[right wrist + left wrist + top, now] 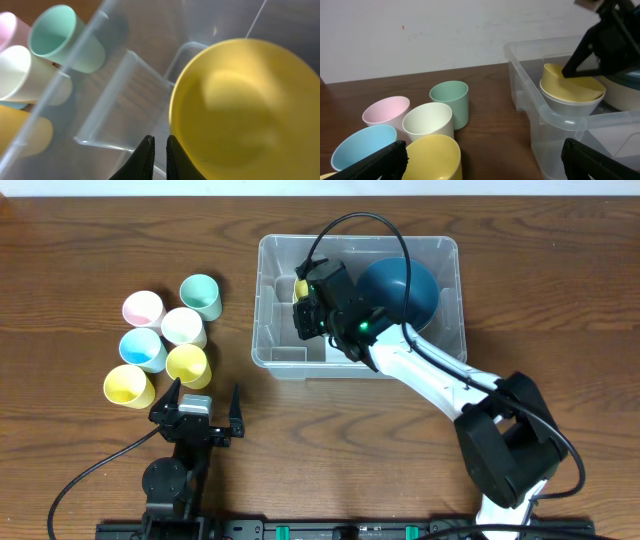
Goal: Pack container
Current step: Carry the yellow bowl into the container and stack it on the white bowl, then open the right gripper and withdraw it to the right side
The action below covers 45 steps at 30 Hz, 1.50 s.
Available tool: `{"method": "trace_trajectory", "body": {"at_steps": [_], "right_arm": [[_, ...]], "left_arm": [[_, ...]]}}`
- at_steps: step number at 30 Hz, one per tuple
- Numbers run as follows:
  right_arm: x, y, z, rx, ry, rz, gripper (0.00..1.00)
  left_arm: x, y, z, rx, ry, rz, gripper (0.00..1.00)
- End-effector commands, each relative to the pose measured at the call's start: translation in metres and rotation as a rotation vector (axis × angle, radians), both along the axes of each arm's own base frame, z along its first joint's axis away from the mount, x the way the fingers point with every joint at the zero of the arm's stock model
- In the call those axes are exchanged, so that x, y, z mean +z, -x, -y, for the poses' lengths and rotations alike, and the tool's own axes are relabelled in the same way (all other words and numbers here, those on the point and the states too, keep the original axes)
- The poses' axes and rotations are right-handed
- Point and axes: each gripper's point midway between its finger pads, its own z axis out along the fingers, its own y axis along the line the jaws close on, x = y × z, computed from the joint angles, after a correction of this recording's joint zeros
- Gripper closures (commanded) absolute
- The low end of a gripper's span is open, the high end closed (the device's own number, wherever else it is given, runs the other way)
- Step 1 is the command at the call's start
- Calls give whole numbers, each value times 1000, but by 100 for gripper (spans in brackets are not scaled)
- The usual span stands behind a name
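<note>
The clear container [262,300] stands at the table's middle; it also shows in the left wrist view [540,107] and the right wrist view [95,55]. Inside it at the left, a yellow bowl [301,287] [570,82] [245,110] sits tilted in a white bowl [570,106]. A dark blue bowl [405,285] fills the right side. My right gripper [303,308] [570,70] [160,144] is down in the container, its fingers nearly closed on the yellow bowl's rim. My left gripper [207,400] [485,162] is open and empty, raised over the table in front of the cups.
Several cups stand left of the container: pink [142,308], green [201,296], white [183,326], blue [142,349] and two yellow ones [187,364] [128,386]. The nearest yellow cup [432,157] lies just beyond my left fingers.
</note>
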Motion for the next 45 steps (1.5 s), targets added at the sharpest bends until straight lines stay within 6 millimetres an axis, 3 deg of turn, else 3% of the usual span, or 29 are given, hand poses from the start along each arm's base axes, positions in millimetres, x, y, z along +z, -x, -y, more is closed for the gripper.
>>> {"method": "trace_trajectory", "body": {"at_steps": [1,15,20,27,37,40,45], "right_arm": [[-11,-2,-1,-3,18,-7,89],[-19,-8,7,-37,45,-7,89],[-10,-6,6,-26,33,-1,87],[27,15,14,3,19,-28,74],[5,54,24,32,79,-206,77],[7,62,24,46,94,-216,73],[46,67,34,46,70,-167,62]], "left_arm": [[-15,1,2,-14,-3,-45,2],[-15,1,2,-14,-3,-45,2],[-15,1,2,-14,-3,-45,2],[-15,1,2,-14,-3,-45,2],[-15,1,2,-14,-3,-45,2],[-15,1,2,-14,-3,-45,2],[-15,1,2,-14,-3,-45,2]]}}
